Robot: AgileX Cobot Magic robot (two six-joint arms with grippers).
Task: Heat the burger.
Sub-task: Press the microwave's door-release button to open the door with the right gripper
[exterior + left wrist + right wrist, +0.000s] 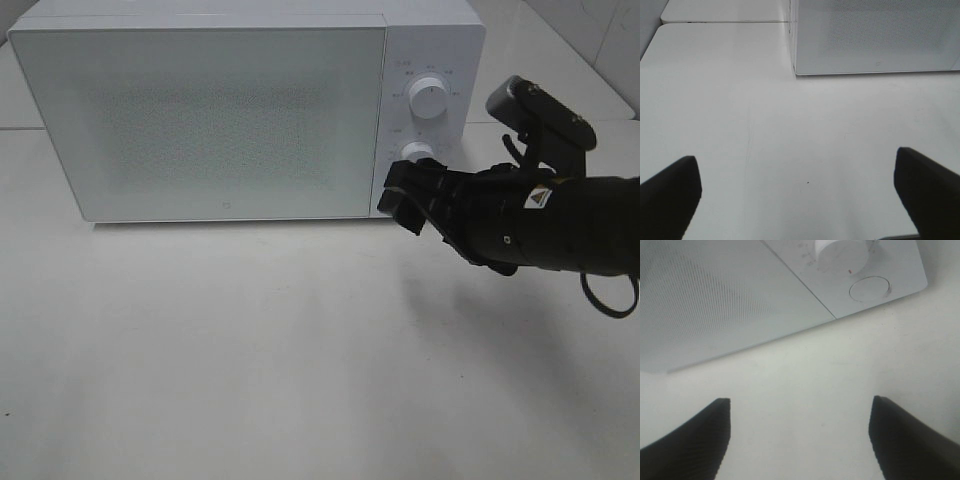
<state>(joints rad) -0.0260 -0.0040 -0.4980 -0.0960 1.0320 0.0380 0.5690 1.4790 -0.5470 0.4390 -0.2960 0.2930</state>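
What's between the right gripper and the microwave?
Only bare tabletop separates the right gripper from the microwave, seen in the right wrist view.

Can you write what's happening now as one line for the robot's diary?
microwave: door shut | burger: not in view | right gripper: open, by lower knob | left gripper: open, above table

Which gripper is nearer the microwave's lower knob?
Right. The right gripper is close in front of the lower knob; the left gripper hangs back off the microwave, at its opposite corner.
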